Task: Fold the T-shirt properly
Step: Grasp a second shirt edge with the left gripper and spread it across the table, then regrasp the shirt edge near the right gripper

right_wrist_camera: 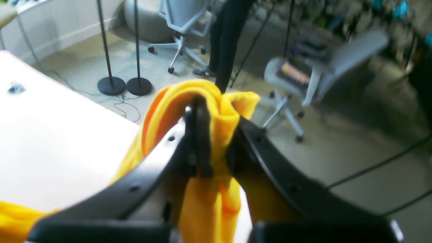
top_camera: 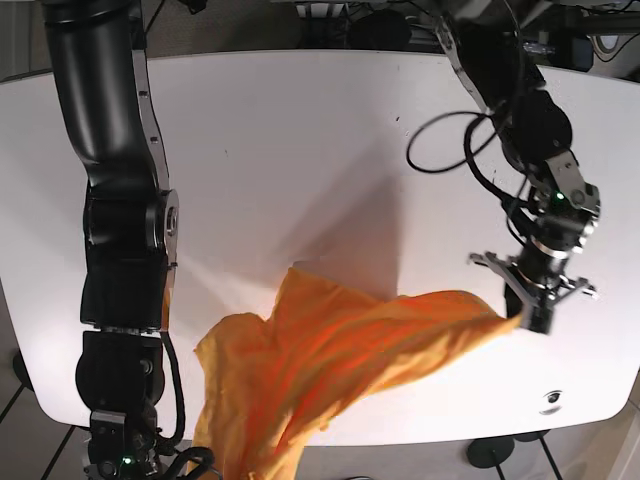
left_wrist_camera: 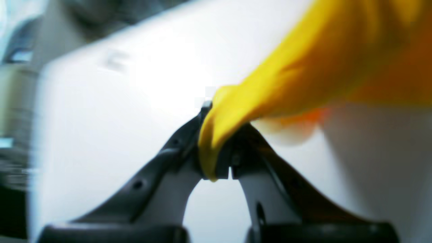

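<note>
no text, label, brand or number can be read anywhere.

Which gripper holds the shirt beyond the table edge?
The right gripper: its T-shirt bunch hangs past the table edge over the floor. The left gripper grips over the tabletop.

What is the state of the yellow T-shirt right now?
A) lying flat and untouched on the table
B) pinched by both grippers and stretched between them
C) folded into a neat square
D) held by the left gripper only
B: the left gripper and the right gripper are each shut on a bunch of the T-shirt, which stretches above the table toward the left gripper in the base view.
</note>
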Tool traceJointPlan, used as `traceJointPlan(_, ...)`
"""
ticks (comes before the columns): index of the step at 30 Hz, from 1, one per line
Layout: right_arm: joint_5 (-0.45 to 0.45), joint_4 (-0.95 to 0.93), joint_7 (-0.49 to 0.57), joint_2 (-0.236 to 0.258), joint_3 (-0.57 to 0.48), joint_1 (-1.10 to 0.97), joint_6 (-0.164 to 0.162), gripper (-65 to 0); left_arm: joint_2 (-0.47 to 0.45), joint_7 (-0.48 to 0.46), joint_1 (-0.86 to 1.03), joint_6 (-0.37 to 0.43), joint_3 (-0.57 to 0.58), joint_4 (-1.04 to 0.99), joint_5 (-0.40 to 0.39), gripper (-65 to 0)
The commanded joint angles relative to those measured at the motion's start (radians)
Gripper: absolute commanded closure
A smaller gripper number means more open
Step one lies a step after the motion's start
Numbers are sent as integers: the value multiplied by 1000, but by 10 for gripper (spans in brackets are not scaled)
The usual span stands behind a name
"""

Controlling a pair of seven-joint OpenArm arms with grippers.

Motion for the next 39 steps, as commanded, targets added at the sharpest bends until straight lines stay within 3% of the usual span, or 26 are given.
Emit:
traceJointPlan(1,14,-64,68,10,60,91,-33,-21,-77,37,-180,-2,-18,16,-19,-1)
traceJointPlan(5,28,-122,103,38,95,137,-89,-21,-176,155,-529,-2,-16,-108,-19,-1)
traceJointPlan(8,28,-118,95,33,167,130,-75,-21,-192,169,-648,-2,-16,-179,-19,-1)
traceJointPlan(9,28,-75,49,33,184,110,-52,-21,-194,171,-662,-2,-16,-176,-19,-1)
traceJointPlan(11,28,63,-30,32,221,5,-36,-21,-215,171,-656,-2,-18,-153,-17,-1)
traceJointPlan(13,31,247,-107,9,232,-157,-35,-21,-218,189,-536,-2,-21,-120,-20,-1)
traceJointPlan(17,158,570,-227,-10,261,-516,-50,-21,-215,189,-257,-6,-53,25,-22,-1)
traceJointPlan(18,191,622,-245,-24,275,-595,-64,-21,-211,189,-188,-22,-74,47,-23,-1)
traceJointPlan(19,226,677,-253,-42,307,-705,-99,-21,-189,188,-97,-62,-119,57,-37,0)
traceJointPlan(21,284,723,-253,-50,339,-842,-118,-21,-179,188,13,-69,-188,62,-48,0)
traceJointPlan(23,396,744,-254,-50,370,-986,-119,-21,-165,186,143,-69,-248,62,-48,0)
traceJointPlan(30,620,749,-254,-47,396,-1274,-119,-21,-116,185,383,-69,-372,62,-46,0)
traceJointPlan(33,668,749,-254,-45,396,-1348,-119,-24,-116,174,452,-69,-393,61,-46,0)
traceJointPlan(37,691,757,-256,-44,390,-1420,-119,-29,-116,74,541,-69,-401,54,-46,0)
traceJointPlan(39,683,812,-258,-44,387,-1454,-119,-132,-116,66,559,-69,-407,54,-46,0)
